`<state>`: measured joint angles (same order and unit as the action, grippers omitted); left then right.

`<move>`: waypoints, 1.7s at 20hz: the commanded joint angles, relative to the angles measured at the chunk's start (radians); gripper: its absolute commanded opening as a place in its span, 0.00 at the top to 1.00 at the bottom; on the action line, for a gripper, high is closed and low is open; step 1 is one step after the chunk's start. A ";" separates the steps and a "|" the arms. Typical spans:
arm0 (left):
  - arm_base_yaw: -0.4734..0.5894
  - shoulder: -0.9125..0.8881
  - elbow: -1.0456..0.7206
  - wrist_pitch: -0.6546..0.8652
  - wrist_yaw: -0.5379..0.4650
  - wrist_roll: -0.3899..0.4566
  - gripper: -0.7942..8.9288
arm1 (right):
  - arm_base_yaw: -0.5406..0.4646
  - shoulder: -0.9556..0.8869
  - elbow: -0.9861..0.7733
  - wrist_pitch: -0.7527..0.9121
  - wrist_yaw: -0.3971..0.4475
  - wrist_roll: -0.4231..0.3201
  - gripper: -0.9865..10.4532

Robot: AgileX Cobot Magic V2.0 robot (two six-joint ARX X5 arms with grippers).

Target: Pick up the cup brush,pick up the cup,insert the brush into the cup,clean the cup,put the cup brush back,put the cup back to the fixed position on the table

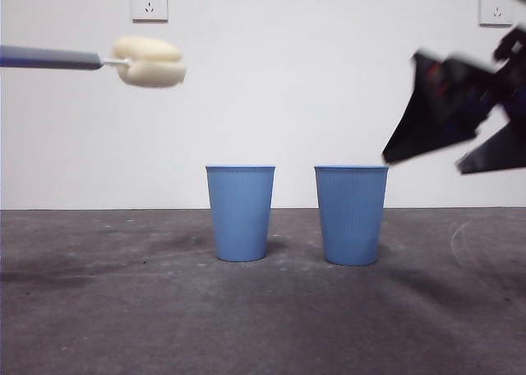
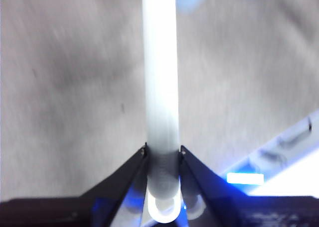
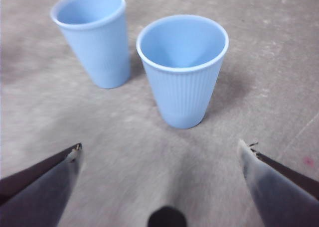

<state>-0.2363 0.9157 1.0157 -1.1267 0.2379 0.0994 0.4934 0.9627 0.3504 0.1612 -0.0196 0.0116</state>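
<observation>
Front view low, level across table (image 1: 263,309); right wrist view looks down; both share cups.

Dark grey scuffed table (image 1: 99,309): cup (image 1: 351,215), twin tumbler (image 1: 240,212) upright (near, not touching).

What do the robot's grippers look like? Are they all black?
Mostly, yes. Each gripper has two black jaws shaped like flat pointed wedges. The left gripper has a blue glow near its base. The right gripper shows pale, scuffed tips on its jaws, with a small dark round part between them. In the front view it is angular and blurred.
</observation>
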 commanded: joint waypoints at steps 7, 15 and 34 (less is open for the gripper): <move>-0.001 -0.002 -0.002 -0.010 -0.002 0.055 0.93 | 0.011 0.386 -0.041 0.489 0.061 0.011 0.42; -0.001 -0.002 -0.002 -0.010 -0.002 0.055 0.93 | 0.011 0.653 -0.015 0.785 0.063 0.010 0.42; -0.001 -0.002 -0.002 -0.032 -0.002 0.063 0.93 | 0.010 0.958 0.174 0.930 0.118 0.005 0.75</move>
<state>-0.2363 0.9157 1.0157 -1.1610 0.2352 0.1493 0.5034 1.9083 0.5228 1.0874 0.0967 0.0116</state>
